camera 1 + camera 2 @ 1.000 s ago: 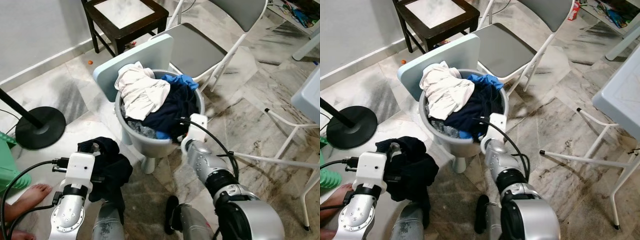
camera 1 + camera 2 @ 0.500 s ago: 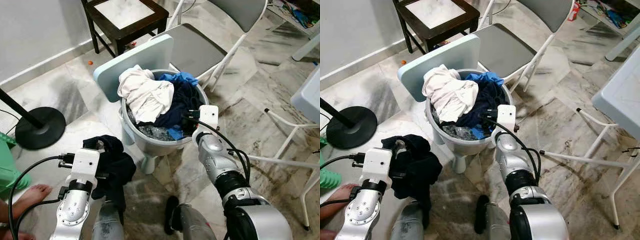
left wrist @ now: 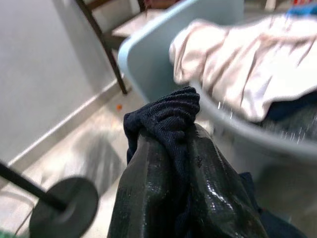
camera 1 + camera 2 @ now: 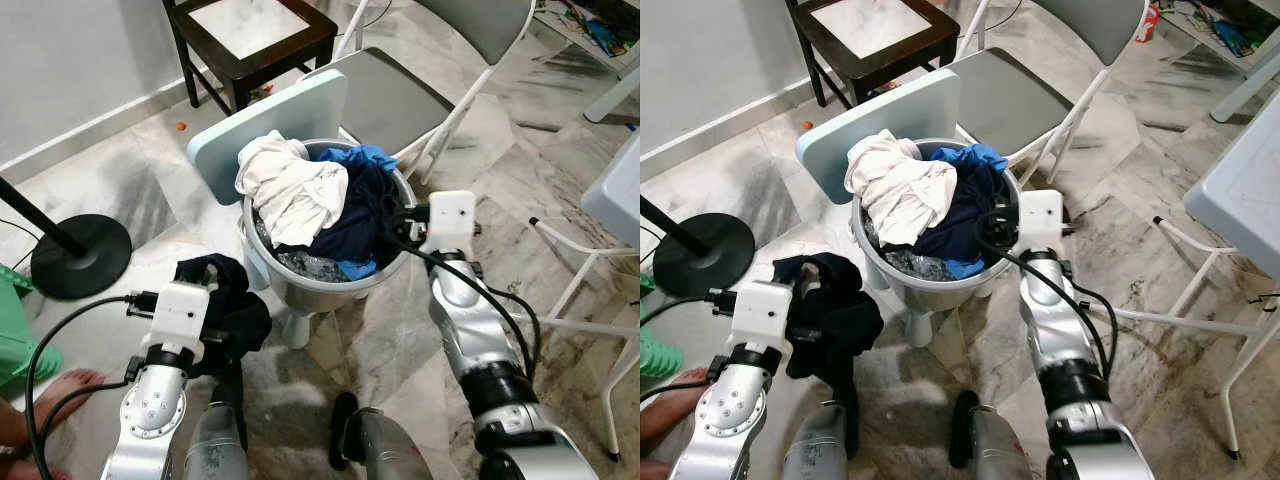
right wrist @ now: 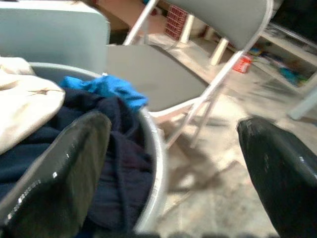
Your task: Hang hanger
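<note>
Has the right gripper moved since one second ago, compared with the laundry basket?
Yes. The right gripper was low at the near front rim of the grey laundry basket; it has moved rightward and further away, to the basket's right rim, fingers open.

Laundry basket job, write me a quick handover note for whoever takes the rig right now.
Left hand: shut on a dark navy garment, held low beside the basket.
Right hand: open, fingers straddling the grey laundry basket rim on its right side.
Basket holds a white garment, blue cloth and dark clothes.
Done: one garment in hand.
Left: no hanger can be made out in these pictures; hanging not yet begun.
</note>
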You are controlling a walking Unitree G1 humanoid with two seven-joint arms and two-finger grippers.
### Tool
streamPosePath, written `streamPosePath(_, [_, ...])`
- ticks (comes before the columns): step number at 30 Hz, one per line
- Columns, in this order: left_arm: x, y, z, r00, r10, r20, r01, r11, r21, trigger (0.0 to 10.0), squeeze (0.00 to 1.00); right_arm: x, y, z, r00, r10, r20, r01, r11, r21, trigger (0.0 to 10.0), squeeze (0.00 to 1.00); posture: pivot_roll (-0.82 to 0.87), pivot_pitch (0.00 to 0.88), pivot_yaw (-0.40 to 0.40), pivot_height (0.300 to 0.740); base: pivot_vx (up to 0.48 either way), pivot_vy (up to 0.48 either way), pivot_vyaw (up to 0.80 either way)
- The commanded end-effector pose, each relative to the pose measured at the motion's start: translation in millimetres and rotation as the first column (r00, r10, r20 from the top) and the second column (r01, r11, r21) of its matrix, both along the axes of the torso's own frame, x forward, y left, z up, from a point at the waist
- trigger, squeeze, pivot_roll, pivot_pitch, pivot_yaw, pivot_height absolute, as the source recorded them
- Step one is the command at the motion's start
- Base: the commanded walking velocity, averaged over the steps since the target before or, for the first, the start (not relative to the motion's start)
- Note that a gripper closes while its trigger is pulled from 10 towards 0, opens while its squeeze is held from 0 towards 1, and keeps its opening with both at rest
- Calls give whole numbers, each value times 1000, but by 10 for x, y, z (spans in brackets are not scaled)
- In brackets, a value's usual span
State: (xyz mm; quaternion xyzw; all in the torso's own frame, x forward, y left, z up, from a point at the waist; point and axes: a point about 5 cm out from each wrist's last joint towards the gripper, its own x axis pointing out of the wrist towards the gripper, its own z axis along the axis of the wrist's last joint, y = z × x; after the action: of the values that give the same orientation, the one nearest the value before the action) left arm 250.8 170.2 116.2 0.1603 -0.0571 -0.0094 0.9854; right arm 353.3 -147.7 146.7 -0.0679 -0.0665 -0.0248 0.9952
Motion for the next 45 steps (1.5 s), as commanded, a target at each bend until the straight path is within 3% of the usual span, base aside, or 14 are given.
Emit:
streamPosePath(1, [-12, -105, 108, 997, -65, 45, 65, 998, -12, 10000, 0, -63, -96, 49, 999, -25, 41, 25, 1000, -3, 10000, 1000, 116, 255, -83, 740, 0, 0, 0])
streamPosePath(6, [10, -262, 211, 981, -186, 59, 188, 982, -24, 10000, 0, -183, -186, 79, 997, -36, 74, 39, 999, -28, 10000, 1000, 96, 250, -76, 740, 0, 0, 0])
streamPosePath(7, [14, -372, 249, 960, -276, 55, 278, 960, -29, 10000, 0, -239, -249, 47, 996, -60, 62, 62, 998, -29, 10000, 1000, 86, 246, -67, 740, 0, 0, 0])
streamPosePath(9, [15, -406, 260, 951, -305, 55, 307, 951, -28, 10000, 0, -253, -270, 35, 996, -70, 57, 72, 997, -27, 10000, 1000, 83, 245, -65, 740, 0, 0, 0])
streamPosePath(10, [20, -446, 267, 941, -334, 51, 336, 942, -26, 10000, 0, -271, -300, 32, 995, -85, 55, 86, 996, -23, 10000, 906, 75, 243, -61, 740, 0, 0, 0])
streamPosePath(12, [23, -469, 270, 935, -350, 49, 352, 936, -25, 10000, 0, -283, -318, 32, 994, -93, 55, 95, 995, -21, 10000, 906, 75, 243, -61, 740, 0, 0, 0])
streamPosePath(13, [66, -489, 277, 928, -371, 29, 372, 927, -51, 10000, 0, -305, -353, 64, 992, -107, 61, 109, 994, -18, 10000, 0, 59, 235, -53, 740, 0, 0, 0])
streamPosePath(16, [119, -525, 280, 908, -418, -11, 416, 905, -95, 10000, 0, -320, -374, 98, 991, -116, 64, 117, 993, -12, 10000, 0, 58, 232, -49, 740, 0, 0, 0])
streamPosePath(22, [177, -613, 482, 890, -455, 26, 453, 880, -140, 10000, 0, -311, -410, 137, 989, -133, 69, 134, 991, -9, 10000, 0, 55, 225, -44, 740, 0, 0, 0])
streamPosePath(26, [218, -724, 716, 856, -512, 75, 517, 849, -111, 10000, 0, -300, -445, 151, 986, -155, 64, 154, 988, 14, 10000, 0, 56, 220, -46, 740, 0, 0, 0])
streamPosePath(28, [271, -758, 841, 842, -531, 99, 537, 842, -50, 10000, 0, -289, -449, 158, 985, -163, 56, 162, 987, 27, 10000, 0, 59, 215, -48, 740, 0, 0, 0])
streamPosePath(33, [366, -512, 586, 934, -355, 30, 357, 930, -89, 10000, 0, -303, -441, 120, 985, -169, 32, 167, 985, 38, 10000, 0, 55, 213, -44, 740, 0, 0, -263])
streamPosePath(39, [344, -441, 385, 952, -304, -45, 287, 932, -223, 10000, 0, -352, -464, 44, 984, -180, 1, 180, 983, 45, 10000, 0, 44, 218, -43, 740, 0, 0, -800])
streamPosePath(45, [358, -484, 397, 942, -335, -24, 320, 919, -231, 10000, 0, -344, -443, 54, 985, -174, 3, 174, 984, 36, 10000, 0, 39, 216, -42, 740, 0, 0, -800])
